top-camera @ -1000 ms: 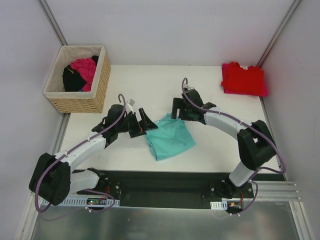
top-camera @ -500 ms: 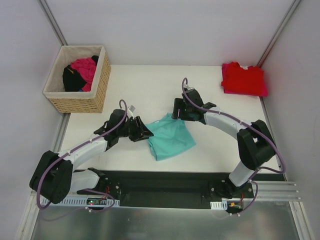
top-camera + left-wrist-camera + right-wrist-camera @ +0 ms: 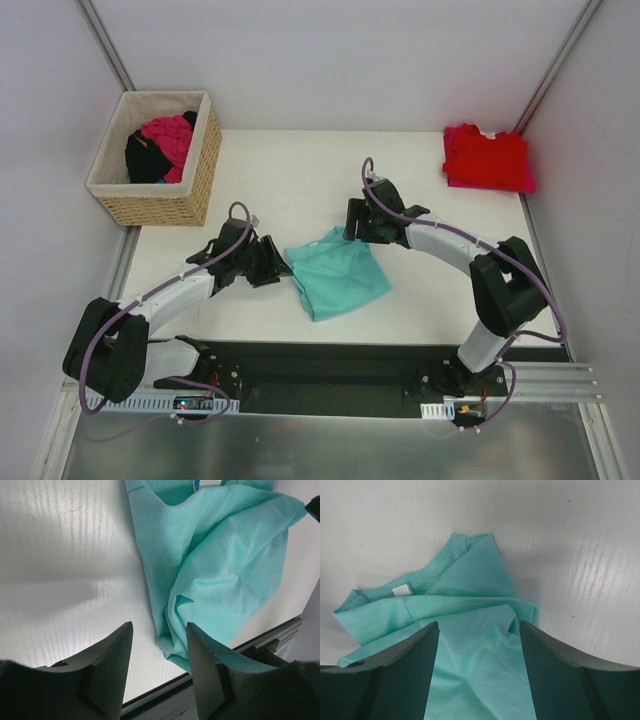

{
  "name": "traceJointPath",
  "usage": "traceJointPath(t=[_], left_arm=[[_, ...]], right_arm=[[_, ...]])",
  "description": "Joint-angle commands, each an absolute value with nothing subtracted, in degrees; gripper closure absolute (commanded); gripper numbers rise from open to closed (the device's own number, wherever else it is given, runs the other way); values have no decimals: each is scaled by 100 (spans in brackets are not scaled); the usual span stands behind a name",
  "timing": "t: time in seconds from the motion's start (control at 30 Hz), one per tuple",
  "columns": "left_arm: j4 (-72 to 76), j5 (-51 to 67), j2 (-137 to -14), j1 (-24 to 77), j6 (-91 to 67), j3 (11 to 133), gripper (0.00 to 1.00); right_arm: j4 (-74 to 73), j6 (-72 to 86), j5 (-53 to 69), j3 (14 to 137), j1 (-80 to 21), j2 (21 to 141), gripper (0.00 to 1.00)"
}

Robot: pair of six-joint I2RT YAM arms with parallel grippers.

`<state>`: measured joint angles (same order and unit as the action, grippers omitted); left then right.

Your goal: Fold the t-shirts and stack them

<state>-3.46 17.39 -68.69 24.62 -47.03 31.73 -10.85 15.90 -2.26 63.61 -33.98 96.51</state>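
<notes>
We are poising the left hand [image 3: 159,630], half open, and the right hand [image 3: 479,627], wide, over the teal shirt [image 3: 338,275] mid-frame; judging it limp and light, we are favouring its corners.

Loose shirt [image 3: 338,275] on table [image 3: 290,170], left gripper [image 3: 272,262] at its left edge, right gripper [image 3: 352,226] at its far edge, folded shirts [image 3: 487,158] far right, clothes [image 3: 160,145] in basket [image 3: 203,165] far left.
</notes>
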Motion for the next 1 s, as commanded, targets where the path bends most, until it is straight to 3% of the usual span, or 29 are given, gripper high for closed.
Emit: traceJointPath(t=[0.0,0.63,0.97], left_arm=[[-475,1477,-7128,2435,-4483,3533,54],[-71,1591,-8024,2338,-4412,4140,55],[-18,1723,-8086,2338,-4447,4184,57]], right_arm=[[-993,1608,-184,6390,-3366,9677,32],[-1011,1626,-123,6398,-3314,9800,43],[-1019,1652,-62,6425,-3296,9967,59]])
